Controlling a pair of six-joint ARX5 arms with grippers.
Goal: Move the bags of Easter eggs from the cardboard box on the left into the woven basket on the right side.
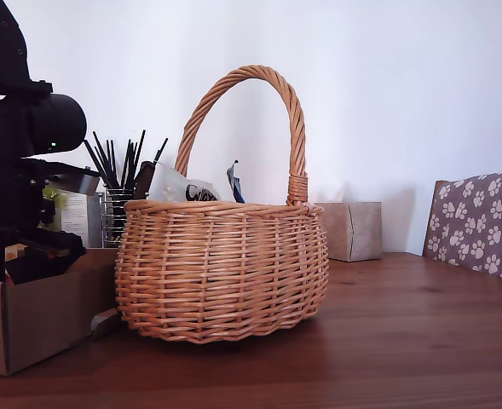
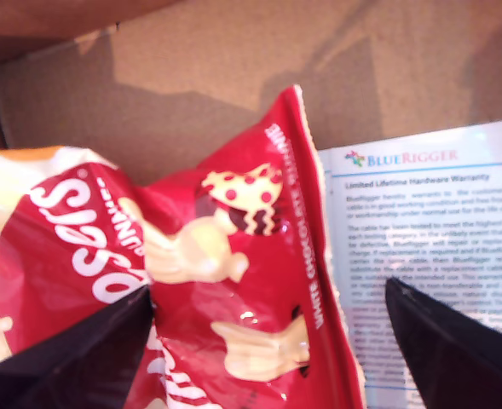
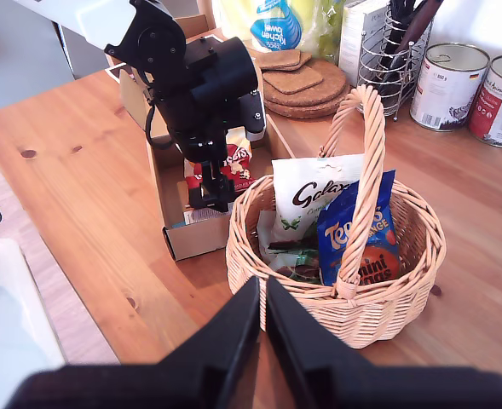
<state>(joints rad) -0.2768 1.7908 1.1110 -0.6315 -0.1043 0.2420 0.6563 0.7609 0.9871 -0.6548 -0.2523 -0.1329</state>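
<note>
Picking the red-yellow bag out of the cardboard box

My first gripper [image 2: 268,341] is down in the cardboard box [image 3: 201,240], at the exterior view's left, jaws spread wide with the crumpled red-yellow bag [image 2: 225,264] between them, one finger touching it, nothing clamped. I'd close on the bunched middle, not the slippery printed leaflet [image 2: 429,256] beside it, then lift straight up to clear the flaps before swinging over the woven basket [image 1: 222,268] just beside the box. The bag is glossy, creased, with white lettering. White and dark blue bags already stand in the basket. My second gripper [image 3: 262,328] hovers near the basket's near side, pinched shut and empty.
</note>
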